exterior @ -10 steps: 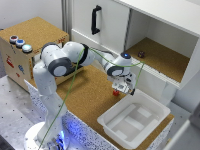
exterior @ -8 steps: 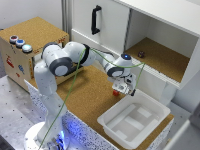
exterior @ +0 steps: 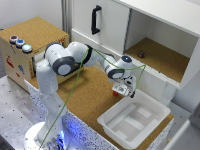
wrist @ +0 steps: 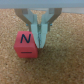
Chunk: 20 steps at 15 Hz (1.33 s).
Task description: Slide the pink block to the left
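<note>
Your arm reaches across the cork table (exterior: 90, 95) toward the edge that borders the white tray (exterior: 131, 121), with the cabinet (exterior: 150, 35) behind it. The gripper (wrist: 42, 41) sits low on the cork, fingers (wrist: 44, 34) drawn nearly together with nothing between them. The pink block (wrist: 27, 43) lies touching their side. You are at the pushing step; next, press sideways steadily, keeping contact.

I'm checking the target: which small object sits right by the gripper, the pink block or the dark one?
The pink block, marked N, beside the gripper; the small dark object lies away in the open cabinet.
</note>
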### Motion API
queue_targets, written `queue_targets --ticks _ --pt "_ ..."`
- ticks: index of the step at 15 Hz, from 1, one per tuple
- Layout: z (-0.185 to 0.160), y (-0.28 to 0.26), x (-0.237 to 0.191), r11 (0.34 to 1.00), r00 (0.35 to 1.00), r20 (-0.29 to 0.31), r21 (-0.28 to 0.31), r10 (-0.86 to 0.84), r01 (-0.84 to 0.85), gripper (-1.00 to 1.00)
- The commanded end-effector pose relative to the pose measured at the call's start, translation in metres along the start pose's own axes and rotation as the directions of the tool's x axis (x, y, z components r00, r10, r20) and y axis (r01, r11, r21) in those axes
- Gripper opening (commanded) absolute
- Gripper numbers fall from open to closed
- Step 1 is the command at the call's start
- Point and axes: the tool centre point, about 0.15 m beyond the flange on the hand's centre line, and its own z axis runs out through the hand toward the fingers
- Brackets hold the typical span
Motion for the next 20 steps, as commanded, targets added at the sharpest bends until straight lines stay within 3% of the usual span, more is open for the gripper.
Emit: queue_targets --ticks 1,10,16,20 --pt "0.007 -0.038 0.002 0.996 0.999 0.027 0.082 0.021 -0.023 -1.0" --pt "0.013 -0.113 -0.002 0.987 0.998 0.052 0.158 -0.021 0.012 -1.0" --pt "0.019 -0.152 -0.007 0.983 0.996 0.067 0.177 -0.064 0.051 -1.0" --pt "-0.001 -0.162 -0.012 0.983 0.997 0.019 0.173 -0.071 0.066 -1.0"
